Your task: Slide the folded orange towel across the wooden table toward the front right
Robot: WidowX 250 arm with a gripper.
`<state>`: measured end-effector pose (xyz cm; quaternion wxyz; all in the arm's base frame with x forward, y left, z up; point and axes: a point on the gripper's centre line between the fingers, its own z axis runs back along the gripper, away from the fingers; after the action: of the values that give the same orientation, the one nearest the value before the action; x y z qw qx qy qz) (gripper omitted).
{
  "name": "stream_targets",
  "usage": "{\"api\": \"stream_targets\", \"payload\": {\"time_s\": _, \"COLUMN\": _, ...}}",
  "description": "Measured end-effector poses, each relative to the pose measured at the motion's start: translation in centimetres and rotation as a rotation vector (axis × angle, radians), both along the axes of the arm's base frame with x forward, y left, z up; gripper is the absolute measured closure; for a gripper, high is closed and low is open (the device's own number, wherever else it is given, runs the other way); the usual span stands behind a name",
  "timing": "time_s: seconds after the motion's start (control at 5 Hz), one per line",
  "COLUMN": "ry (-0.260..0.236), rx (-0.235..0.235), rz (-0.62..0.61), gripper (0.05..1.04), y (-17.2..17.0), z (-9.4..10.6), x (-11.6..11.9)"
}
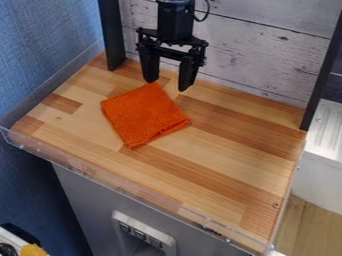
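Orange cloth (144,115) is lying folded on the wooden counter (234,155), while the gripper (168,86) is hanging spread over its far corner.

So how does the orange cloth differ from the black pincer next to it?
The cloth is bright orange, while the pincer is black. The cloth has a soft, fuzzy surface; the pincer looks hard and smooth. The cloth lies folded on the wooden tabletop, while the pincer hangs pointing down, its two fingers apart with nothing between them. What they share: each is one plain colour.
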<state>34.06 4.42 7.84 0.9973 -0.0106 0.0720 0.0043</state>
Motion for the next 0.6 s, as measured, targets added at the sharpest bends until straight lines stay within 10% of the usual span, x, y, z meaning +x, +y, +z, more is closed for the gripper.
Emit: {"api": "stream_targets", "payload": {"time_s": 0.6, "ry": -0.086, "rx": 0.003, "rz": -0.057, "gripper": 0.084, "y": 0.32, "z": -0.89, "x": -0.59}}
